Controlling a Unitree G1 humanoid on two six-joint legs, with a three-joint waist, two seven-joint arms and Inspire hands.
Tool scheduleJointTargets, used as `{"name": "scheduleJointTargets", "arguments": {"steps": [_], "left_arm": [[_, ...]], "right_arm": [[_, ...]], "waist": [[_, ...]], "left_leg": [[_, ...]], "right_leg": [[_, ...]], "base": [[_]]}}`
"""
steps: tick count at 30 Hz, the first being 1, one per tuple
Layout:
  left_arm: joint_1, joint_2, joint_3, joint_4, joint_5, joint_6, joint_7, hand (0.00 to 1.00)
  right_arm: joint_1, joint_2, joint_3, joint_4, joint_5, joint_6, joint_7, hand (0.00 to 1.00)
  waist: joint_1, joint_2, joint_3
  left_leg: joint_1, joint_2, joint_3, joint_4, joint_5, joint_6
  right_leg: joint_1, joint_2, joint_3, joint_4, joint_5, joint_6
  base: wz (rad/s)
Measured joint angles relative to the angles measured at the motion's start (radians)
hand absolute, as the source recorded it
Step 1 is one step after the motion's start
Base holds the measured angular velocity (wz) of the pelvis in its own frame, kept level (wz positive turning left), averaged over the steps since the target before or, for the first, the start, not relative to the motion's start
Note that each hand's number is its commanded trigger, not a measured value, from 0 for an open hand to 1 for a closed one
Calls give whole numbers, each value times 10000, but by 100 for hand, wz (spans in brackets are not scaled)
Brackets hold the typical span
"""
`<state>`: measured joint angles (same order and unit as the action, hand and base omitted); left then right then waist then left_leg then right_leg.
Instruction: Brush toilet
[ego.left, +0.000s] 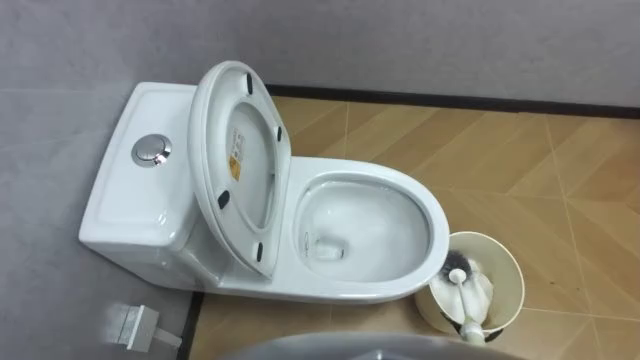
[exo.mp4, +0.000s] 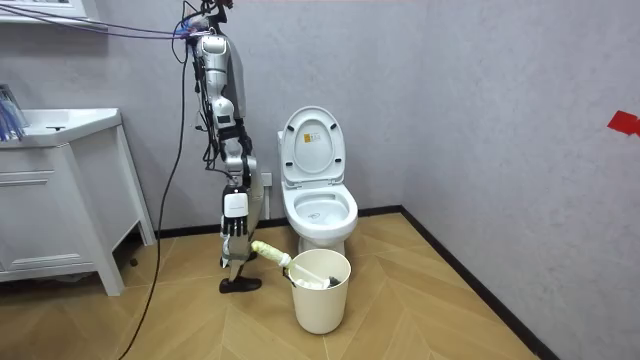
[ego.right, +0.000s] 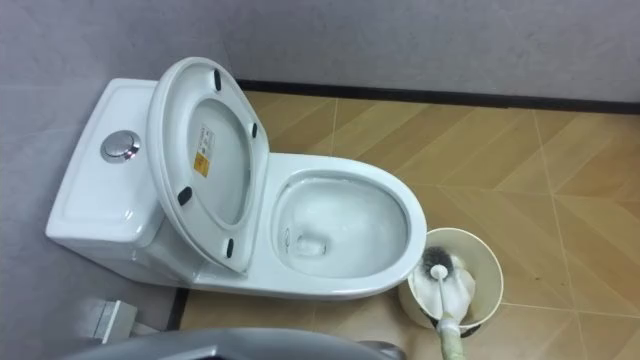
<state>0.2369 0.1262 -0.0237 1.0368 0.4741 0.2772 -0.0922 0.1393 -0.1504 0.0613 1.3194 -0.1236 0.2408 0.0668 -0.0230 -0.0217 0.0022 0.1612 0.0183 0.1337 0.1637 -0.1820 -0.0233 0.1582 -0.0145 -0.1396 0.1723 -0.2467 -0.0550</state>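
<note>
The toilet brush (ego.left: 470, 295) stands head-down in the cream bucket (ego.left: 511, 265), just beside the open toilet (ego.left: 432, 218). In the room view its handle slants up over the rim to the right hand (exo.mp4: 234, 236); whether that hand grips it I cannot tell

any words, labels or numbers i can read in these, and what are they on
sticker on the underside of the raised toilet lid: yellow and white print, too small to read
red mark on the wall: no lettering visible
No other text can be made out.
</note>
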Motion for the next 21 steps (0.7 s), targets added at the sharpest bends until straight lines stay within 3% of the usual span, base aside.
{"name": "scheduleJointTargets", "arguments": {"steps": [15, 21], "left_arm": [[-52, 2, 9, 15, -6, -4, 6, 0], [2, -2, 198, 15, 2, 15, 25, 0]], "right_arm": [[-38, 3, -125, -32, 52, -8, -408, 0], [15, 66, -1090, 52, 1199, -27, -1272, 0]], "waist": [[17, 13, 7], [-61, 31, 16]], "left_leg": [[12, 1, 3, 0, -1, 1], [5, -1, 2, -7, -1, 1]], "right_leg": [[0, 4, 28, 0, 3, -2], [12, 3, 29, -28, 2, -1]], "base": [[0], [1]]}}
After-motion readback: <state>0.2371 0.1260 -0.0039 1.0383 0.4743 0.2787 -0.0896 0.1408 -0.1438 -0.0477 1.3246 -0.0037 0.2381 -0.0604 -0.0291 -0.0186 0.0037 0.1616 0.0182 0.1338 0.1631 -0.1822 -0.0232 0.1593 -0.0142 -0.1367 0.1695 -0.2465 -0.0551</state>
